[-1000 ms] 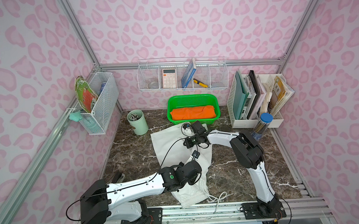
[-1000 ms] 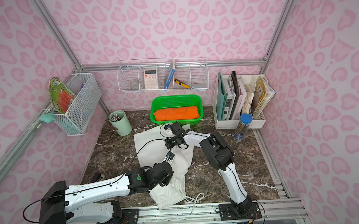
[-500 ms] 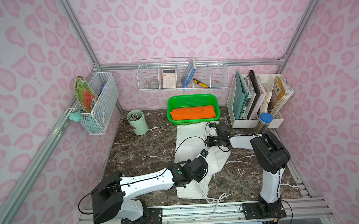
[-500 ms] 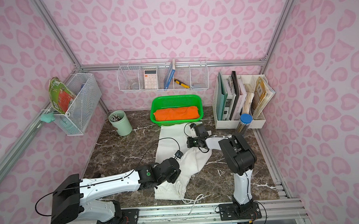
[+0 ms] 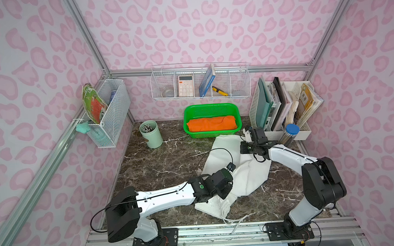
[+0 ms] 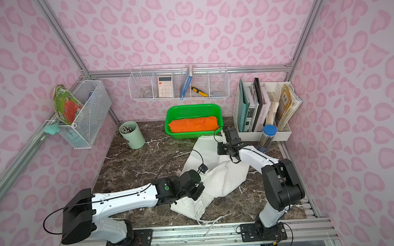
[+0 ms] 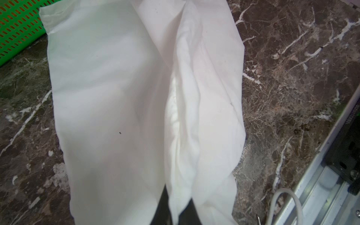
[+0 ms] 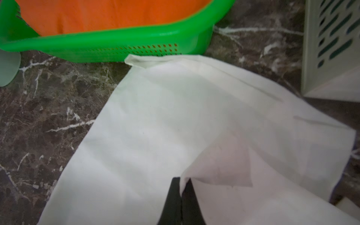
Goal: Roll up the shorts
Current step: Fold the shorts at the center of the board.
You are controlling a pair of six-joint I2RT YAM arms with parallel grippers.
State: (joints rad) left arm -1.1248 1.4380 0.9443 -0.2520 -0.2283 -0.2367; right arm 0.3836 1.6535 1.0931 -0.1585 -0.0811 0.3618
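Note:
The white shorts (image 5: 248, 178) lie on the dark marble table, one leg reaching back to the green basket (image 5: 210, 108). The gathered waistband (image 5: 220, 206) and drawstring (image 5: 236, 220) are near the front rail. My left gripper (image 5: 225, 194) is shut on a fold of the shorts (image 7: 116, 97) near the waist, and the left wrist view shows the fold between its fingers (image 7: 178, 204). My right gripper (image 5: 246, 135) is shut on a lifted corner of a leg hem (image 8: 224, 165). That pinch (image 8: 182, 185) sits just in front of the basket (image 8: 116, 39).
Orange cloth (image 5: 212, 124) fills the basket. A mint pen cup (image 5: 151, 134) stands at the back left. A white file organizer (image 5: 282, 101) and a blue-lidded jar (image 5: 290, 133) stand close to the right gripper. Wire baskets (image 5: 110, 113) hang on the walls, and an aluminium rail (image 5: 219, 230) runs along the front.
Both arms have carried the shorts to the right. The right gripper moved from the table's middle to beside the organizer with the leg hem, and the left gripper followed with its fold.

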